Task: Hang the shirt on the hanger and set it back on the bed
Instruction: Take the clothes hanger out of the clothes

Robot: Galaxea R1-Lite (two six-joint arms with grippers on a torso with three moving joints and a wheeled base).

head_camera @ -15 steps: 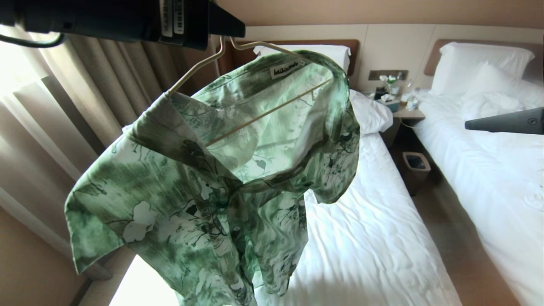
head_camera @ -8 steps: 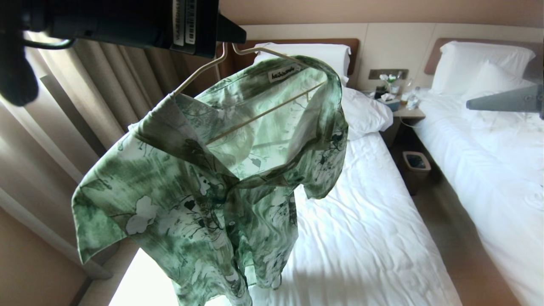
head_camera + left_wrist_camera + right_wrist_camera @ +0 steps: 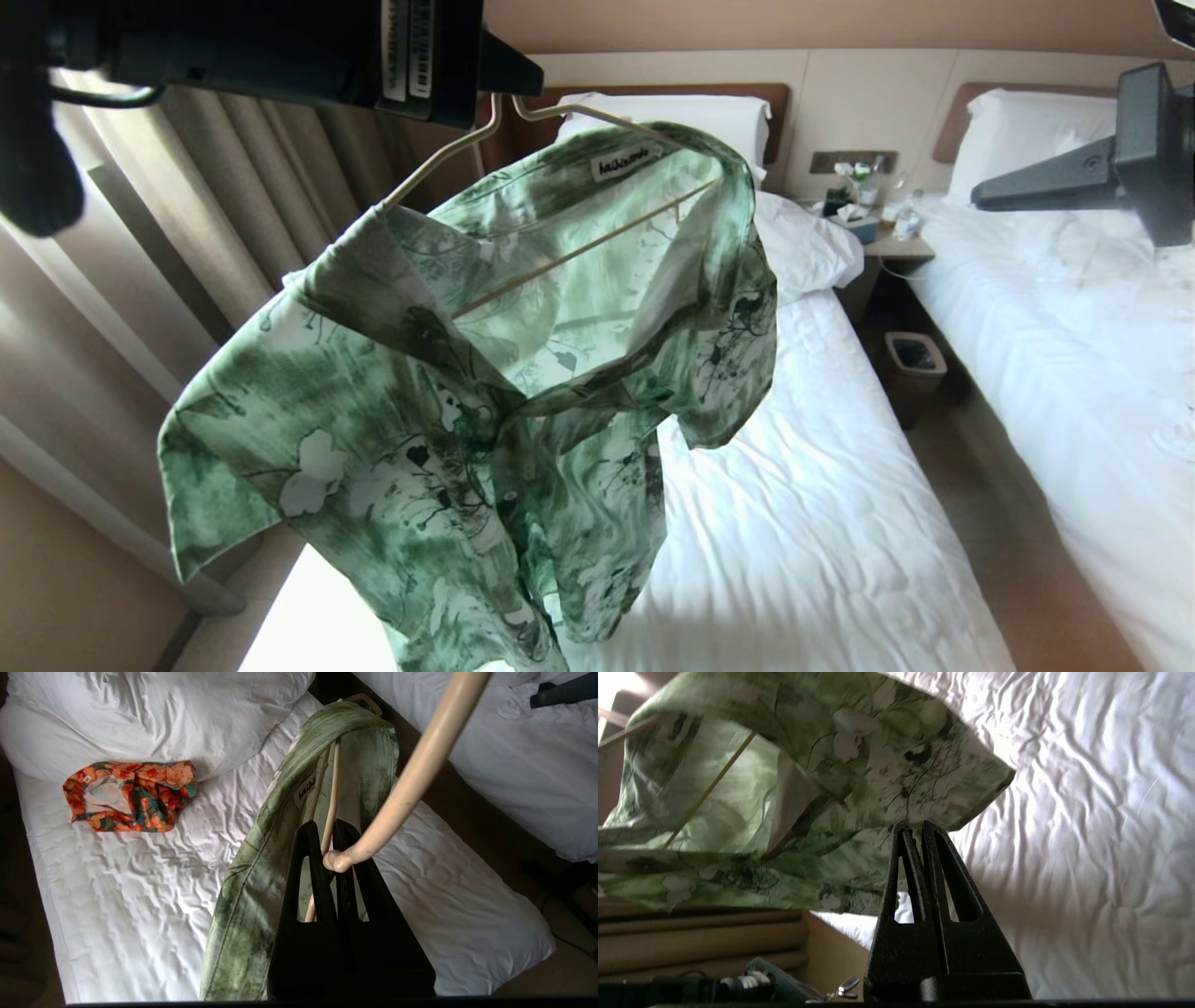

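Note:
The green flower-print shirt (image 3: 420, 411) hangs on the cream wire hanger (image 3: 431, 161), held up in the air over the bed (image 3: 822, 523). Its collar and white label sit round the hanger's neck. My left gripper (image 3: 509, 79) is at the top of the head view, shut on the hanger's wire just below the curved hook (image 3: 420, 765). In the left wrist view the left gripper (image 3: 328, 828) pinches that wire beside the shirt's collar (image 3: 261, 826). My right gripper (image 3: 976, 198) hovers at the upper right, shut and empty, well apart from the shirt's sleeve (image 3: 887, 760).
An orange-patterned garment (image 3: 131, 795) lies on the sheet below the pillows (image 3: 163, 714). A second white bed (image 3: 1074, 373) stands to the right, across an aisle with a nightstand (image 3: 896, 245) and a bin (image 3: 913, 359). Curtains (image 3: 187, 233) hang on the left.
My right gripper has risen and come further into the head view from the right edge. The shirt has swayed slightly on the hanger. The left gripper keeps its hold.

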